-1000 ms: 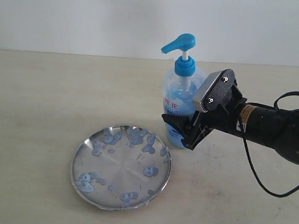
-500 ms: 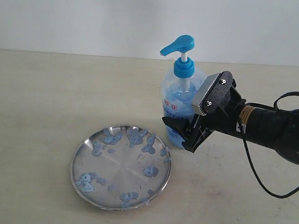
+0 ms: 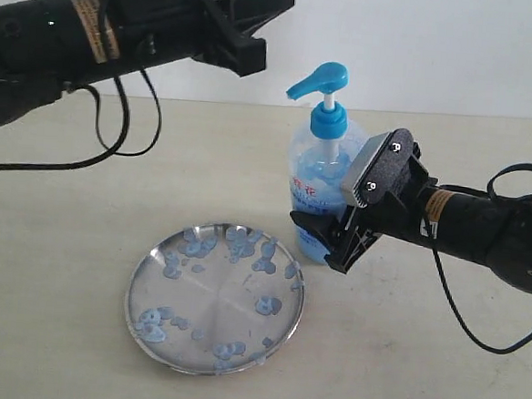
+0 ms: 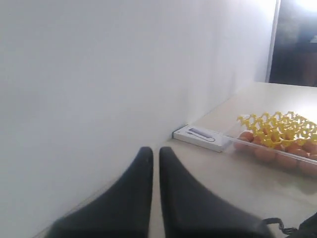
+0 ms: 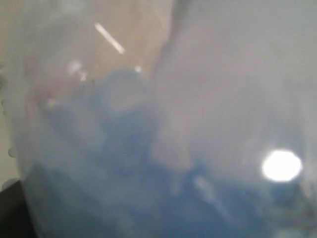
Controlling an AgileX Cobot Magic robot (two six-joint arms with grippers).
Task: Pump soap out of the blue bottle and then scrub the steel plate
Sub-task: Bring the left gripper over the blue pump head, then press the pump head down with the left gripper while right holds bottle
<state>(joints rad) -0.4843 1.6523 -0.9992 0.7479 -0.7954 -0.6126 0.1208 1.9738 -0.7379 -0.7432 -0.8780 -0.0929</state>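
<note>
The blue bottle [image 3: 315, 180] stands upright behind the steel plate [image 3: 218, 292], its blue pump head [image 3: 318, 80] raised. Light blue soap [image 3: 321, 167] fills part of the bottle, and pale blobs [image 3: 269, 305] of it dot the plate. My right gripper [image 3: 316, 238] is shut on the bottle's lower body from the right. The right wrist view is filled by the blurred bottle [image 5: 158, 124], and a dark fingertip shows at the lower left corner. My left arm [image 3: 169, 19] reaches in high at the upper left, above and left of the pump. My left gripper [image 4: 154, 150] is shut and holds nothing.
The pale table [image 3: 84, 196] runs back to a white wall. The right arm's black cable [image 3: 459, 313] loops over the table at the right. In the left wrist view, a flat white box [image 4: 200, 136] and an egg tray with a yellow insert [image 4: 277, 139] lie by the wall.
My left arm has come into the exterior view at the upper left. The bottle and my right gripper have barely shifted.
</note>
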